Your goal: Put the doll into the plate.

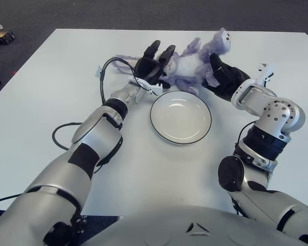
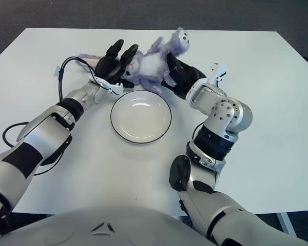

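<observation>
We see a fluffy purple and white toy doll (image 1: pixel 195 64) between our two hands, just past the far edge of the round white plate with a thin black rim (image 1: pixel 180 117) on the white counter (image 1: pixel 51 92). Our left hand (image 1: pixel 153 65) touches the doll's left end, its black fingers stretched out and pointing up. Our right hand (image 1: pixel 223 77) cups the doll's right side, fingers curled against it. The doll is not in the plate.
</observation>
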Available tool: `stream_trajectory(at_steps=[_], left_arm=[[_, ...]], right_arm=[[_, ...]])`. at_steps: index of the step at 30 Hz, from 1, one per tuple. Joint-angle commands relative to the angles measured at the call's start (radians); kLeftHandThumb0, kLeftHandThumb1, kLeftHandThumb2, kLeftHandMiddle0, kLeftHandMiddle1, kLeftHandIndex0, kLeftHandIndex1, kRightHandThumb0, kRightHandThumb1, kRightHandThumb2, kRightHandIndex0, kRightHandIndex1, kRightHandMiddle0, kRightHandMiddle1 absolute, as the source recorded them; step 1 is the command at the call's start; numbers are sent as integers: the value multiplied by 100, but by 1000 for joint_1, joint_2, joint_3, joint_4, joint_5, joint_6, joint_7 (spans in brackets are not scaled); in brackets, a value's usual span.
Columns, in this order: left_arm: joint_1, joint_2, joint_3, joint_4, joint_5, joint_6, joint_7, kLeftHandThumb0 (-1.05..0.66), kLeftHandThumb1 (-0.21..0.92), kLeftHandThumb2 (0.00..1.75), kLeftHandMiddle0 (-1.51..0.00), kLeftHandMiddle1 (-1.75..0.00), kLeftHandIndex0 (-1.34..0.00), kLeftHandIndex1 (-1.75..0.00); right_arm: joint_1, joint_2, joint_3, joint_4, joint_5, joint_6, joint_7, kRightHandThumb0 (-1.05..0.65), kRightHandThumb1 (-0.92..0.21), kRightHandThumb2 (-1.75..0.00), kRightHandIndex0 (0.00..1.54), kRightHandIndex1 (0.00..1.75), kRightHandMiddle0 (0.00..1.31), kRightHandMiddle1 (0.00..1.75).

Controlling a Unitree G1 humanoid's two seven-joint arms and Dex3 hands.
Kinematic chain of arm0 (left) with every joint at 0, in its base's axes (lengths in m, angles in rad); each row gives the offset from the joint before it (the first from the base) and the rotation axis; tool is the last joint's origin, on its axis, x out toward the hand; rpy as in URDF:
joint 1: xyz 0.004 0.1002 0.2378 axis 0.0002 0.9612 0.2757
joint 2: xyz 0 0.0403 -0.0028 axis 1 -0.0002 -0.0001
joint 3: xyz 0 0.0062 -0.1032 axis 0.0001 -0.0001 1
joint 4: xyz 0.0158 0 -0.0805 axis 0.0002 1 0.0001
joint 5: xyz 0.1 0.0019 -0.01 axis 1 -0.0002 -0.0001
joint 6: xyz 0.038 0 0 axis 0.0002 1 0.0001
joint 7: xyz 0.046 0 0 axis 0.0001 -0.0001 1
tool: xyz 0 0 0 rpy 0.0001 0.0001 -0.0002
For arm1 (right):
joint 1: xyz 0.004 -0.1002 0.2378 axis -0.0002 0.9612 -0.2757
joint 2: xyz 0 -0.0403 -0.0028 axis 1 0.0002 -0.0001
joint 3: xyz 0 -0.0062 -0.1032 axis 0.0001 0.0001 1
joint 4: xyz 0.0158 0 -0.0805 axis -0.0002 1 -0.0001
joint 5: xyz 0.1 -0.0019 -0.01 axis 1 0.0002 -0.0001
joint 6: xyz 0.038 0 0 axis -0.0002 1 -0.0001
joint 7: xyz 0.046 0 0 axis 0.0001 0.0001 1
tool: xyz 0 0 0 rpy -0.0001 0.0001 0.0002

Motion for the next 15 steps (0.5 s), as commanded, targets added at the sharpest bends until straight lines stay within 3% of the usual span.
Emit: stream_trajectory(at_steps=[1,8,15], left_arm=[[-28,-9,13,6,-10,-15,17,-99,92,1,-15,0,-24,-2],[-50,-11,16,6,-5,-64,31,-99,92,1,-15,0,-23,-2],[-72,1,-1,12,10,-101,-29,-98,92,0,-16,0,-24,-2]], right_arm=[[15,-5,1,-18,13,3,12,17,-62,-62,87,175,65,175],[21,-5,-4,-22,17,1,19,17,-62,-63,87,175,65,175],[28,-4,-1,-24,21,-7,23,17,-62,-64,87,175,65,175]])
